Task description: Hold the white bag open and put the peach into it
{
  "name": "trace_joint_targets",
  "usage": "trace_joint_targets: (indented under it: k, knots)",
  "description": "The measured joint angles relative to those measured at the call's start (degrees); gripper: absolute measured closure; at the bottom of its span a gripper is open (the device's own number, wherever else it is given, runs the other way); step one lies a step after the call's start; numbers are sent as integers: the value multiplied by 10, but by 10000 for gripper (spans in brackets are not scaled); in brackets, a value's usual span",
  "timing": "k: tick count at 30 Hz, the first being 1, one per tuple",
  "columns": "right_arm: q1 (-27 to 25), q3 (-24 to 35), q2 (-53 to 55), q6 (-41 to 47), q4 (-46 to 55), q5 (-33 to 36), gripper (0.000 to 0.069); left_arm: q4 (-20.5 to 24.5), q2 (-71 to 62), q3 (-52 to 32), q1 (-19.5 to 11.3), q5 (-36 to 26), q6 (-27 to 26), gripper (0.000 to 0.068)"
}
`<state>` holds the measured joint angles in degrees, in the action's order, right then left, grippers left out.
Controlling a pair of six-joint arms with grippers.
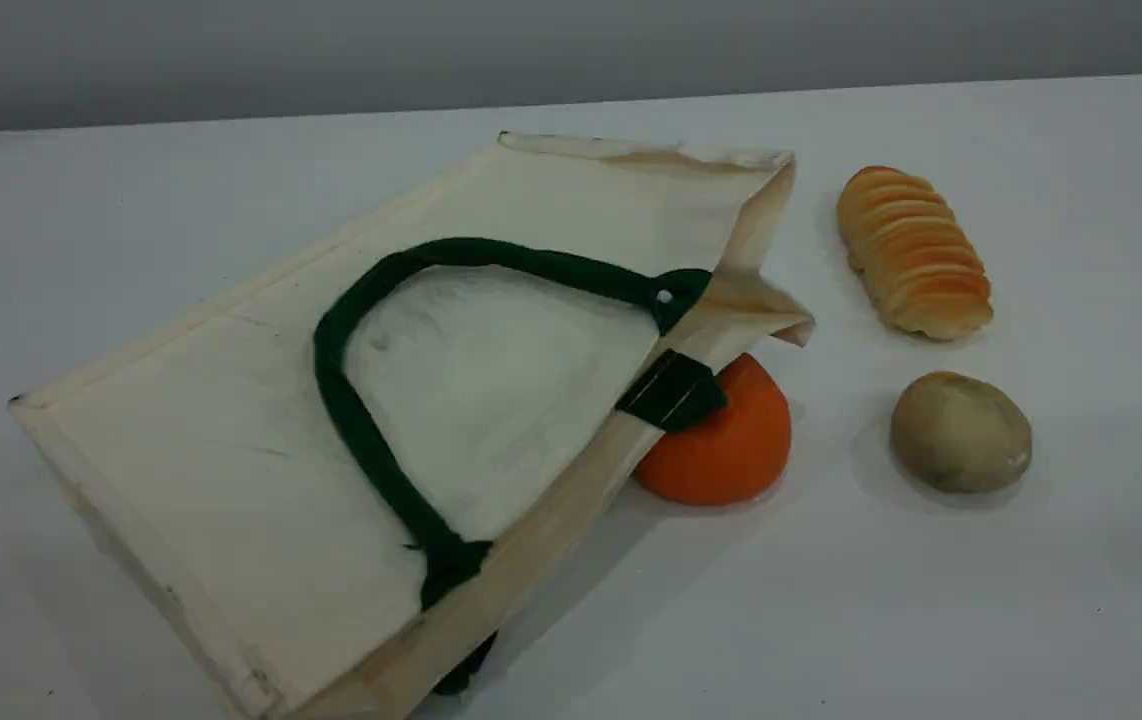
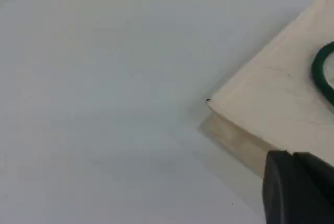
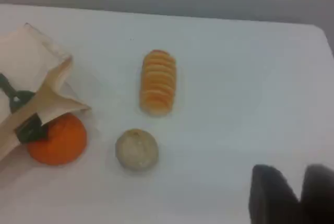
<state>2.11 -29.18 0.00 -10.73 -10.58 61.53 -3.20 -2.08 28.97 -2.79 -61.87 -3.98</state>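
The white bag [image 1: 231,400] lies flat on the table with its mouth turned right, and a dark green rope handle [image 1: 351,420] is looped across its top face. The mouth's lower edge rests on an orange fruit [image 1: 731,450]. That fruit is the peach. Neither arm shows in the scene view. My left gripper [image 2: 293,182] hovers by the bag's corner [image 2: 282,93], its dark fingers together on nothing. My right gripper [image 3: 301,192] hangs over bare table right of the food, with a narrow gap between its fingertips and nothing in it. The bag's mouth [image 3: 47,93] is at that view's left.
A ridged golden bread roll [image 1: 916,250] and a brownish potato-like lump [image 1: 961,430] lie right of the bag. The right wrist view shows the roll [image 3: 157,82], the lump [image 3: 136,149] and the orange fruit [image 3: 57,140]. The white table [image 1: 931,620] runs on at front right and far left.
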Motion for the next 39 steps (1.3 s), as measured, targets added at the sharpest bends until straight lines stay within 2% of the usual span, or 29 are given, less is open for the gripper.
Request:
trace_joint_targets:
  k: [9,15,21,28,35,39]
  knots:
    - [-5,0,0,0,-1,0,545,0,5,0,0,-1,0,607]
    - [-67,0,0,-2,-1,0,535,1,21,0,0,0,0,598]
    - [-91,0,0,-1,-1,0,526,1,21,0,7,0,0,594]
    - [-89,0,0,0,-1,0,519,1,21,0,7,0,0,584]
    - [-34,0,0,0,0,0,514,1,21,0,14,0,0,575]
    - [-32,0,0,-2,-1,0,514,1,21,0,14,0,0,570]
